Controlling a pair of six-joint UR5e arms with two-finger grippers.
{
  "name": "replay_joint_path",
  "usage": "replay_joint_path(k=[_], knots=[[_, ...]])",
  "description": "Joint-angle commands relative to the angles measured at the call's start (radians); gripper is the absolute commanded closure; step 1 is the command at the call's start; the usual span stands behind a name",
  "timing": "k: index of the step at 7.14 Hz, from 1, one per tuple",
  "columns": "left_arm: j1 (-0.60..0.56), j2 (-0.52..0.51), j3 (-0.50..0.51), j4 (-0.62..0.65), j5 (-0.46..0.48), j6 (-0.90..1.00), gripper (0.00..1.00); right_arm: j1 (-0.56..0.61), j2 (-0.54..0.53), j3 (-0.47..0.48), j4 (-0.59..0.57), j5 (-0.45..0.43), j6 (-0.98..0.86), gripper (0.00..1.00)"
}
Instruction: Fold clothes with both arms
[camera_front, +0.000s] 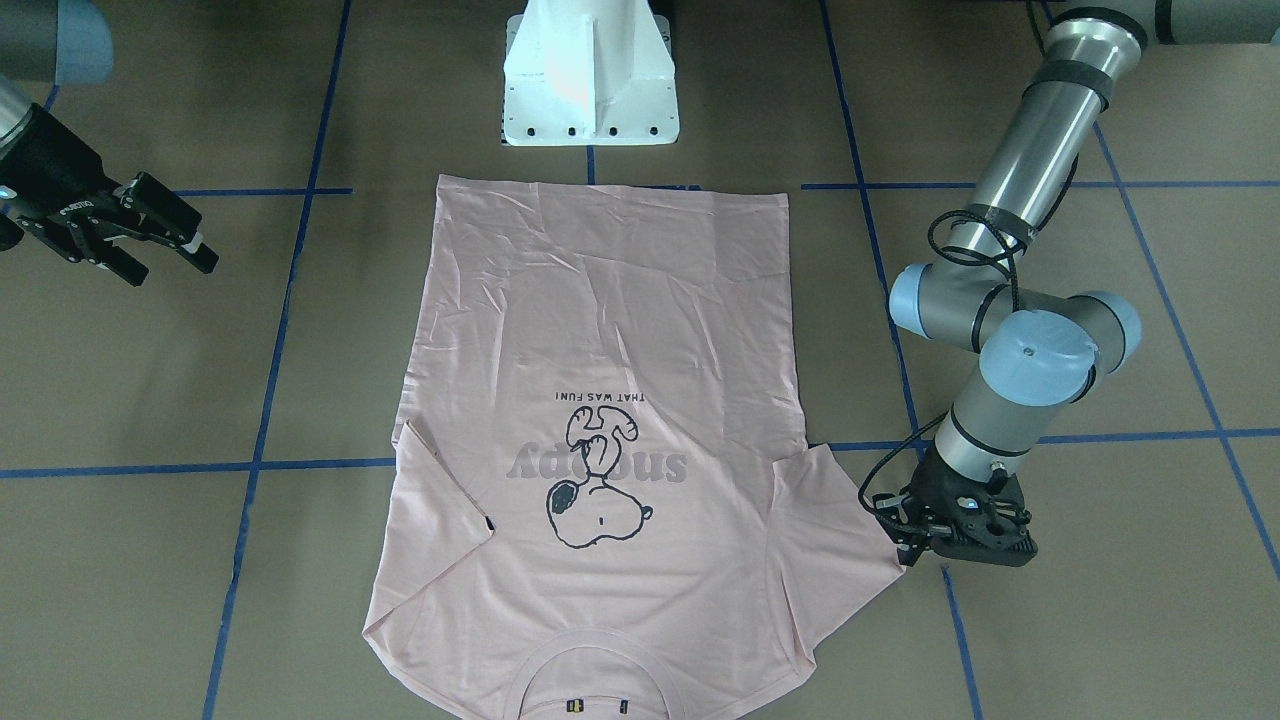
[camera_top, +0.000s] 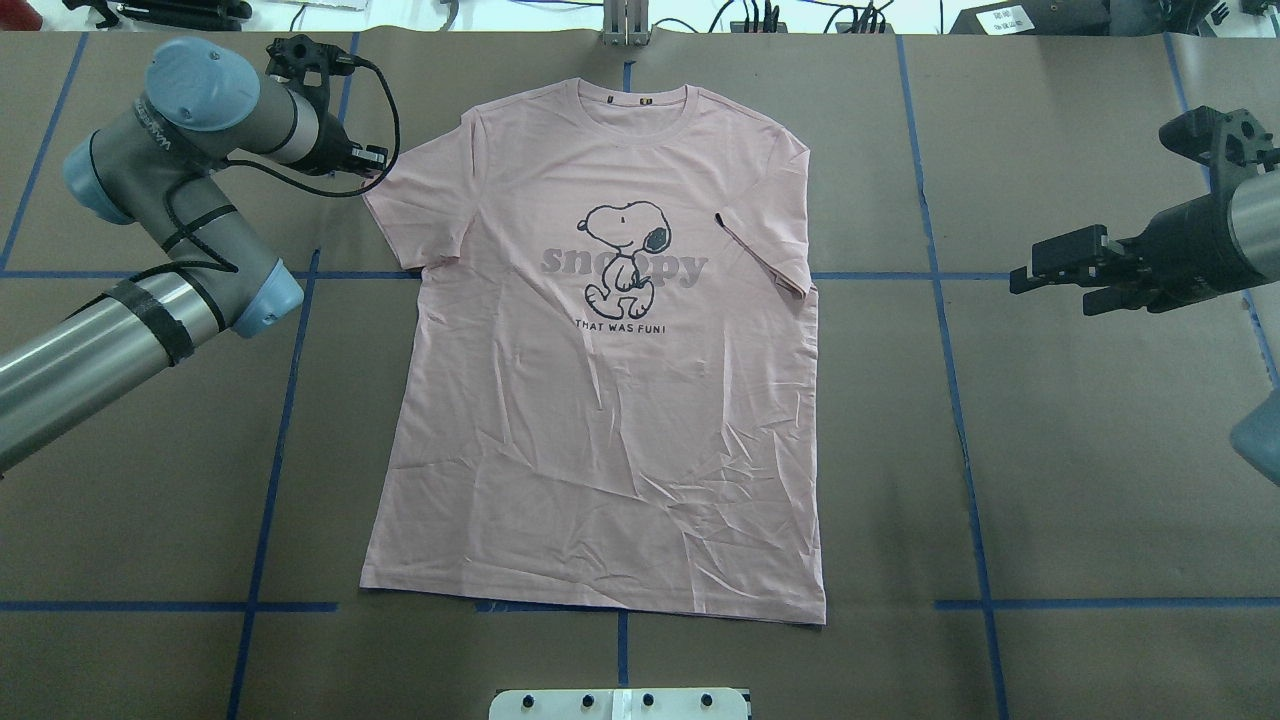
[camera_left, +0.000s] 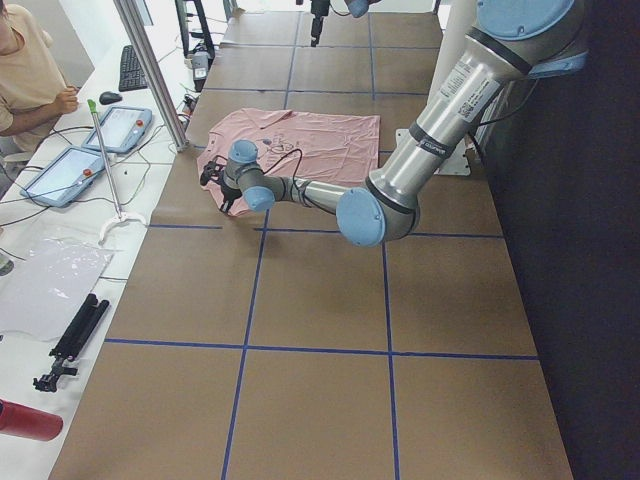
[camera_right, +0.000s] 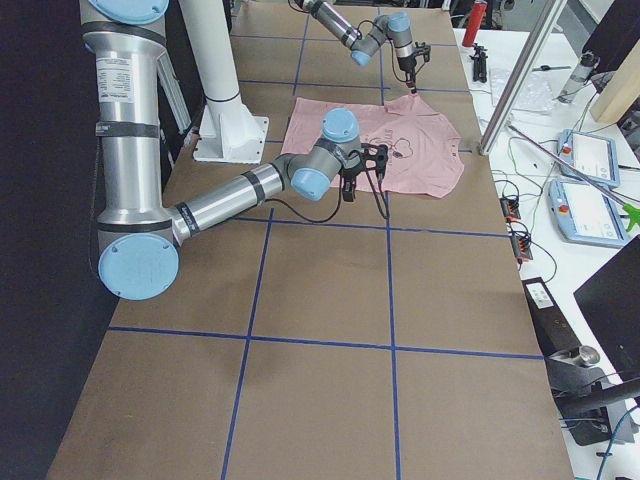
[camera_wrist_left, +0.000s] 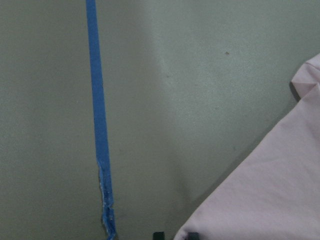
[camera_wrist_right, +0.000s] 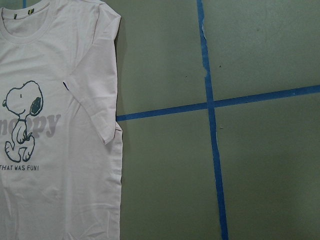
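Pale pink T-shirt (camera_top: 600, 430) lies flat and print-up on the brown table (camera_top: 1080, 480), and the white pedestal (camera_top: 620, 703) sits just off the T-shirt's hem, so the collar is at the far end. The left gripper (camera_front: 903, 548) points down right at the outer edge of the T-shirt's left sleeve (camera_front: 835, 520). Its wrist view only shows two dark fingertip bits at the frame edge with the sleeve corner by them, but the claw is closed, pinching the sleeve. The right gripper (camera_top: 1048, 288) hangs well off the T-shirt's other side, level with the print, with its fingers clearly spread and nothing in them. The right sleeve (camera_top: 765, 250) is partly flopped in over the chest. This looks like the very start, the first grab. To do it well, the left gripper probably wants both layers of that sleeve edge, not just the top one. The right one should likely take a matching spot so the fold goes over evenly. A low lift seems best, since the fabric near the T-shirt's hem is already wrinkled and could bunch up.
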Motion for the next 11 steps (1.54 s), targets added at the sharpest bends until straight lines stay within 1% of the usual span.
replay_joint_path(k=[1, 2, 3, 4, 5, 6, 7, 8, 9, 10, 11], knots=[[0.002, 0.011, -0.126, 0.073, -0.022, -0.043, 1.0, -0.004, 0.029, -0.025, 0.0, -0.001, 0.001, 0.0], [0.011, 0.006, -0.149, 0.085, -0.022, -0.131, 1.0, -0.004, 0.041, -0.034, 0.0, -0.003, 0.001, 0.0], [0.046, -0.017, -0.151, 0.083, -0.018, -0.214, 1.0, -0.007, 0.047, -0.038, 0.0, -0.009, 0.001, 0.0], [0.092, -0.061, -0.137, 0.081, -0.005, -0.293, 1.0, -0.008, 0.063, -0.059, 0.0, -0.012, 0.001, 0.0], [0.108, -0.108, -0.079, 0.069, 0.061, -0.299, 1.0, -0.007, 0.081, -0.08, 0.0, -0.012, 0.0, 0.0], [0.112, -0.171, 0.008, 0.044, 0.089, -0.299, 1.0, -0.008, 0.084, -0.088, 0.0, -0.012, 0.0, 0.0], [0.114, -0.187, 0.082, -0.041, 0.113, -0.299, 1.0, -0.01, 0.087, -0.094, 0.0, -0.012, 0.0, 0.0], [0.117, -0.218, 0.192, -0.143, 0.143, -0.299, 1.0, -0.013, 0.09, -0.1, 0.0, -0.014, 0.0, 0.0], [0.118, -0.219, 0.193, -0.148, 0.143, -0.299, 1.0, -0.017, 0.092, -0.104, 0.0, -0.027, 0.0, 0.0], [0.128, -0.216, 0.176, -0.149, 0.143, -0.301, 0.57, -0.023, 0.092, -0.105, 0.0, -0.037, 0.0, 0.0], [0.129, -0.195, 0.12, -0.149, 0.143, -0.303, 0.2, -0.023, 0.095, -0.105, 0.0, -0.04, 0.0, 0.0]])
